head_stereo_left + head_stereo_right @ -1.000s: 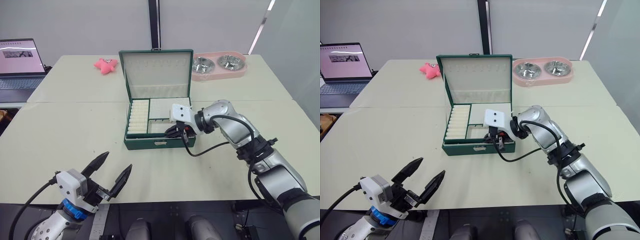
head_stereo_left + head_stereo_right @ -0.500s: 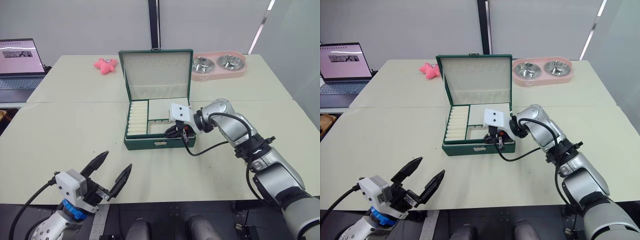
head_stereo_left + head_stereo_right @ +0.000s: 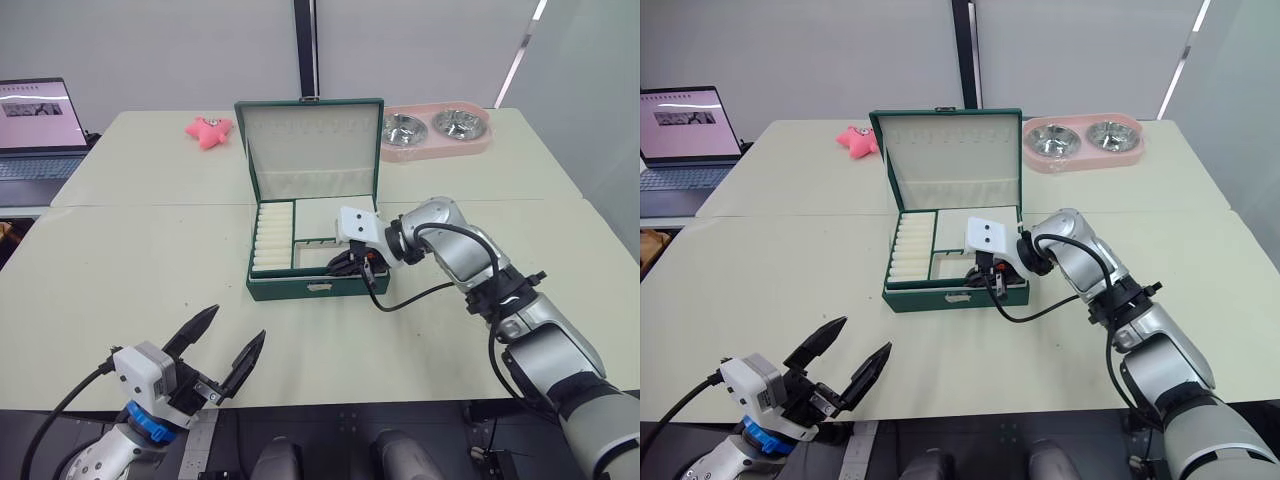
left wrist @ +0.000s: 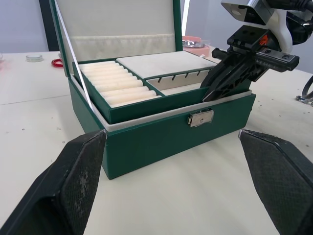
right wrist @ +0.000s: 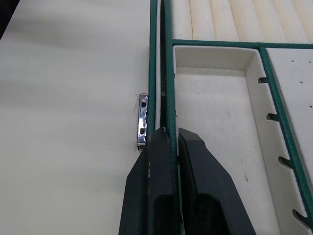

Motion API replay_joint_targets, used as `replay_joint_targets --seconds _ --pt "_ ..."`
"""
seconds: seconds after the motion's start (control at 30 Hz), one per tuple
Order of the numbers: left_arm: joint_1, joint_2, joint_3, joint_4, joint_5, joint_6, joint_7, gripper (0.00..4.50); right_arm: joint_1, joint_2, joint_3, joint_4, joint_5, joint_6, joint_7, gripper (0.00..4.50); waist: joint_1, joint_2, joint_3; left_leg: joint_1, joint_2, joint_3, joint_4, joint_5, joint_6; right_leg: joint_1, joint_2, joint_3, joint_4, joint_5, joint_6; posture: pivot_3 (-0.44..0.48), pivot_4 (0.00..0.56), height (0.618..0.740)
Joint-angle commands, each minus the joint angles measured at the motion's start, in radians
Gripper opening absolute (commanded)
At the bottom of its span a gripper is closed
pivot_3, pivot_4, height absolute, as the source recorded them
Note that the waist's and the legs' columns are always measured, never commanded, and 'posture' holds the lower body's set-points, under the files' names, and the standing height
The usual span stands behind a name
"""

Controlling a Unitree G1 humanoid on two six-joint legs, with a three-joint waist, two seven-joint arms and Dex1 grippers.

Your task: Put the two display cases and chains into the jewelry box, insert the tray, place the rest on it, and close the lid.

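Dark green and cream-lined, the rectangular jewelry box point(image 3: 312, 262) sits mid-table with its lid point(image 3: 311, 148) upright and the flat green-rimmed tray point(image 4: 146, 84) already seated inside; your right gripper point(image 5: 169, 147) has its black fingers nearly together over the tray's front rim beside the silver clasp point(image 5: 142, 122), apparently pressing or adjusting that edge. Your left gripper point(image 3: 228, 345) hangs spread wide near the table's front edge, well apart. A pink double bowl holder point(image 3: 436, 132), pink star-shaped toy point(image 3: 208, 129) and open laptop point(image 3: 40, 128) stand behind, obstructing nothing.
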Motion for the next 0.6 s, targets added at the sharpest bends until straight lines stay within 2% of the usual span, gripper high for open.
replay_joint_targets --seconds 0.03,0.07,0.1,0.33,0.47,0.57,0.6 --pt "0.014 -0.014 -0.003 -0.020 0.001 -0.027 0.001 4.50 -0.022 0.010 -0.019 0.000 0.000 -0.015 0.002 0.03 0.000 0.000 0.000 0.000 0.000 0.000 0.000 0.000 0.000 0.000 0.000 0.000 0.000 0.000 0.000 0.000 0.150 0.740" --pt "0.013 -0.014 -0.004 -0.019 0.001 -0.027 0.001 4.50 -0.022 0.011 -0.021 0.001 0.001 -0.017 0.002 0.03 0.000 0.000 0.000 0.000 0.000 0.000 0.000 0.000 0.000 0.000 0.000 0.000 0.000 0.000 0.000 0.000 0.150 0.740" --pt "0.012 -0.014 -0.004 -0.018 0.001 -0.027 0.001 4.50 -0.022 0.011 -0.022 0.001 0.001 -0.018 0.002 0.62 0.000 0.000 0.000 0.000 0.000 0.000 0.000 0.000 0.000 0.000 0.000 0.000 0.000 0.000 0.000 0.000 0.150 0.740" --pt "0.003 -0.014 -0.006 -0.010 0.003 -0.029 -0.002 4.50 -0.038 0.008 -0.073 -0.018 0.030 -0.020 0.008 2.28 0.000 0.000 0.000 0.000 0.000 0.000 0.000 0.000 0.000 0.000 0.000 0.000 0.000 0.000 0.000 0.000 0.150 0.740" --pt "-0.005 -0.014 -0.008 -0.002 0.003 -0.030 -0.002 4.50 -0.049 0.017 -0.140 -0.005 0.069 -0.022 -0.023 3.37 0.000 0.000 0.000 0.000 0.000 0.000 0.000 0.000 0.000 0.000 0.000 0.000 0.000 0.000 0.000 0.000 0.150 0.740" --pt "-0.010 -0.015 -0.012 0.002 0.003 -0.032 -0.002 4.50 -0.048 0.023 -0.189 0.013 0.099 -0.038 -0.041 4.39 0.000 0.000 0.000 0.000 0.000 0.000 0.000 0.000 0.000 0.000 0.000 0.000 0.000 0.000 0.000 0.000 0.150 0.740" --pt "-0.011 -0.015 -0.013 0.003 0.003 -0.033 -0.002 4.50 -0.046 0.024 -0.210 0.022 0.110 -0.047 -0.052 4.39 0.000 0.000 0.000 0.000 0.000 0.000 0.000 0.000 0.000 0.000 0.000 0.000 0.000 0.000 0.000 0.000 0.150 0.740"
